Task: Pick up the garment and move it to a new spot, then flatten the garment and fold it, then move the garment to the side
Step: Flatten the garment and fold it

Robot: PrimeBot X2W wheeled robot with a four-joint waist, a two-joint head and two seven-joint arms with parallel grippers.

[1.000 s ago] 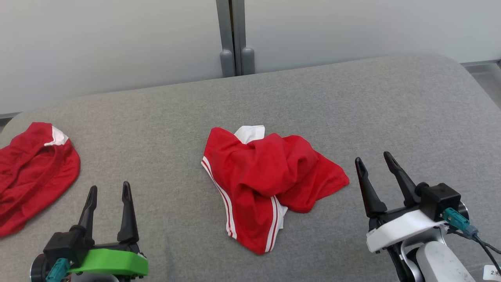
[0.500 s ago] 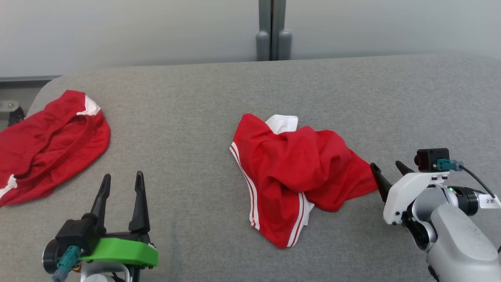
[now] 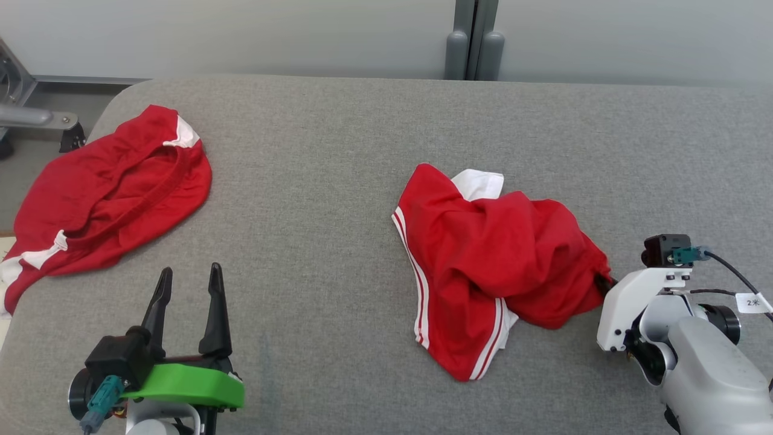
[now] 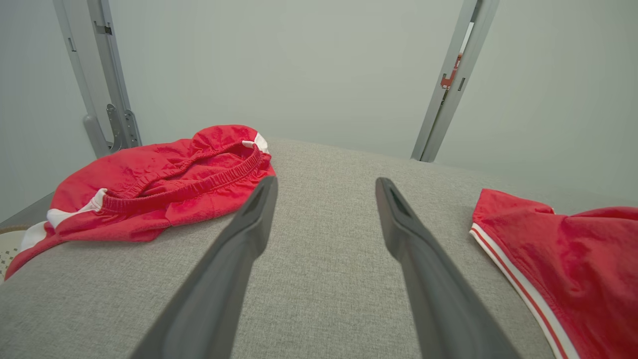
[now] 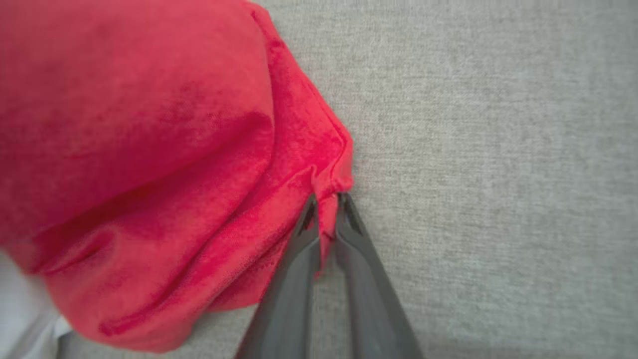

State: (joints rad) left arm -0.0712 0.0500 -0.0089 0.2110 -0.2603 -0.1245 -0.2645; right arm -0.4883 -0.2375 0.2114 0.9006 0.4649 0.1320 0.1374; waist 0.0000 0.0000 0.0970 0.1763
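The garment [image 3: 489, 260], red shorts with white side stripes and a white inner patch, lies crumpled in the middle of the grey padded table [image 3: 326, 181]. My right gripper [image 3: 604, 282] has its fingers shut on the garment's right corner [image 5: 326, 199], red cloth pinched between the tips. My left gripper [image 3: 187, 278] hovers open over bare table at the lower left, well apart from the garment [image 4: 558, 259], with nothing between its fingers [image 4: 249, 234].
A second red garment [image 3: 109, 187] with an elastic waistband lies bunched at the table's left edge, partly hanging over it. A grey post [image 3: 474, 39] stands behind the table, metal framing [image 3: 24, 103] beyond the left corner.
The camera has swung left, so the scene shifted right. My right gripper reached to the garment's right corner and shut on it. The left gripper stayed open in place.
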